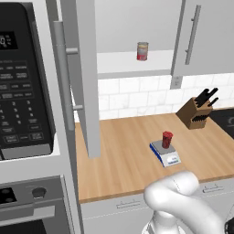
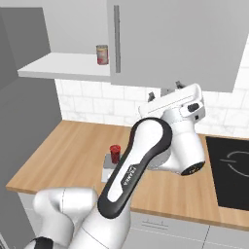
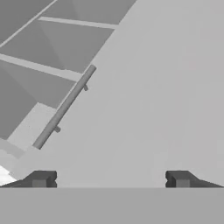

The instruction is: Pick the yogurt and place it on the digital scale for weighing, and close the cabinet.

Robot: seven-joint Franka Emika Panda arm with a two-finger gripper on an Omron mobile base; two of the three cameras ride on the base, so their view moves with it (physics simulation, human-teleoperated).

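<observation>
Honestly, yogurt [image 1: 167,139] already sits on the digital scale [image 1: 165,153]; claw [image 3: 109,179] spread wide, empty, facing a cabinet [image 3: 166,96] door. My worry: skidding off that flat panel or snagging the handle [image 3: 64,107].

Dark-red yogurt [image 1: 167,139] on digital scale [image 1: 165,153] with grey top, white-blue body. Cabinet [image 1: 87,77] doors flat light grey, silver bar handles, white inner shelf. Far can [image 1: 142,51] red-labelled with tan ends. Counter [image 1: 132,155] light wood grain; backsplash [image 1: 137,98] white tile. Knife block [image 1: 195,113] brown, black handles. Microwave [image 1: 23,82] black at left.
</observation>
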